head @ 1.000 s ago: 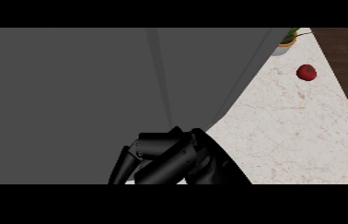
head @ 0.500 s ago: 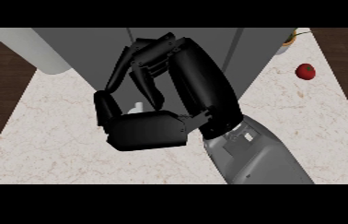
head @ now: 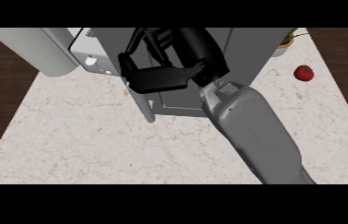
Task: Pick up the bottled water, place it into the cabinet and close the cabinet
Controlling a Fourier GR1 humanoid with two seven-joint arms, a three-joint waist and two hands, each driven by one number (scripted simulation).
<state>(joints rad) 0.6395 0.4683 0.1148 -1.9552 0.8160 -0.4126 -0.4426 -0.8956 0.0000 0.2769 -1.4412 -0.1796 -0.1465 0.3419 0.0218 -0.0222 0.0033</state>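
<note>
My right hand (head: 159,78) is up against the front of the grey cabinet (head: 245,48) at the back of the counter. Its fingers (head: 148,39) curl over toward the cabinet's grey door. The bottled water does not show; the curled hand hides whatever is in it. The grey right forearm (head: 248,131) runs from the lower right up to the hand. A pale vertical handle bar (head: 146,109) hangs just below the hand at the cabinet's front. My left hand is nowhere in the view.
A pale boxy part with a round dot (head: 88,52) sits left of the hand, beside a large grey rounded shape (head: 41,52). A red fruit (head: 304,73) and a potted plant (head: 285,42) lie at the back right. The marble counter (head: 88,140) spreads in front.
The right hand has travelled from over the middle of the counter up to the cabinet's front. A small white bit seen between its fingers half a second ago is now hidden.
</note>
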